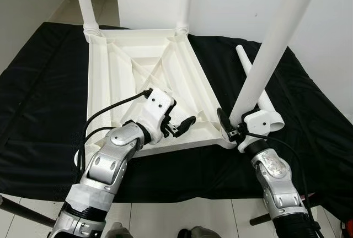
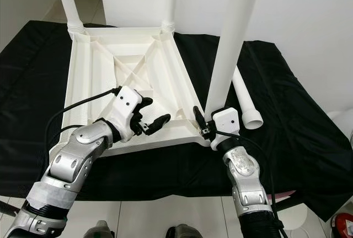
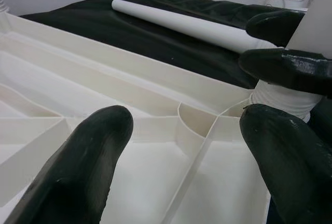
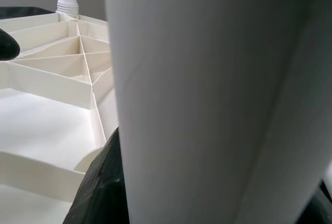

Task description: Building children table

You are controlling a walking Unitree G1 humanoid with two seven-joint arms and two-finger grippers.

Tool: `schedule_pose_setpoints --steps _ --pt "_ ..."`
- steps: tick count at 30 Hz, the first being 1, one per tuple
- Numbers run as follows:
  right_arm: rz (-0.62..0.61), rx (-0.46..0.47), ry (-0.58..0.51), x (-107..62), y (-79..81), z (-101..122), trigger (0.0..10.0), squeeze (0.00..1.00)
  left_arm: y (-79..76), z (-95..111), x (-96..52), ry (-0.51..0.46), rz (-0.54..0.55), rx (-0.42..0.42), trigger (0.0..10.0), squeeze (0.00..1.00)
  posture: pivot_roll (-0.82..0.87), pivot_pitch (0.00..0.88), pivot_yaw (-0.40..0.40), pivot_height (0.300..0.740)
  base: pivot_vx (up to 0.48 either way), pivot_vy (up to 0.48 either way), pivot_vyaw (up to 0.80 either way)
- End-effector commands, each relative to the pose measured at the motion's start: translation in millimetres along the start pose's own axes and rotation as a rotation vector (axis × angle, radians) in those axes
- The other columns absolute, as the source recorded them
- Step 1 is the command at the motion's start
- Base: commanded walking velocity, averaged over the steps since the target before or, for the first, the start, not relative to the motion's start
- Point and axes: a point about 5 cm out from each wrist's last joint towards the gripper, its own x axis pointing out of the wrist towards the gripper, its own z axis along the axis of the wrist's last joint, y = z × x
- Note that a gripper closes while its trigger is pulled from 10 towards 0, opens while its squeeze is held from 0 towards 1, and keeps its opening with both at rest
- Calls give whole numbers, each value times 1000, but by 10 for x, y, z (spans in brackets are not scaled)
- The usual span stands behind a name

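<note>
A white plastic table top lies upside down on a black cloth, ribs facing up. Two white legs stand in its far corners. A third leg stands at the near right corner, and my right gripper is shut on its lower end just above the socket. My left gripper hovers open over the near edge of the underside, its fingers pointing toward that corner. One loose leg lies on the cloth to the right of the table top.
The black cloth covers a low surface whose near edge runs just in front of me, with tiled floor below. A white wall stands behind. Something red sits on the floor at the far right.
</note>
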Motion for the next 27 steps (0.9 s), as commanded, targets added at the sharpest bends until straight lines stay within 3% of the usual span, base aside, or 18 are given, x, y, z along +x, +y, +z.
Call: schedule_pose_setpoints --steps 1,6,16,27 --pt "33 66 137 -105 97 -283 10000 0 -20 44 24 -7 -7 2 10000 0 95 0 -59 740 0 0 0" --pt "0 111 165 -90 67 -388 10000 0 -11 62 20 -7 -1 5 10000 0 97 0 -59 740 0 0 0" --pt "-18 174 153 14 60 -380 10000 0 13 91 19 -13 9 8 10000 0 93 1 -61 740 0 0 0" --pt "-108 329 199 112 10 -405 10000 0 19 112 7 -17 17 15 10000 0 95 3 -65 740 0 0 0"
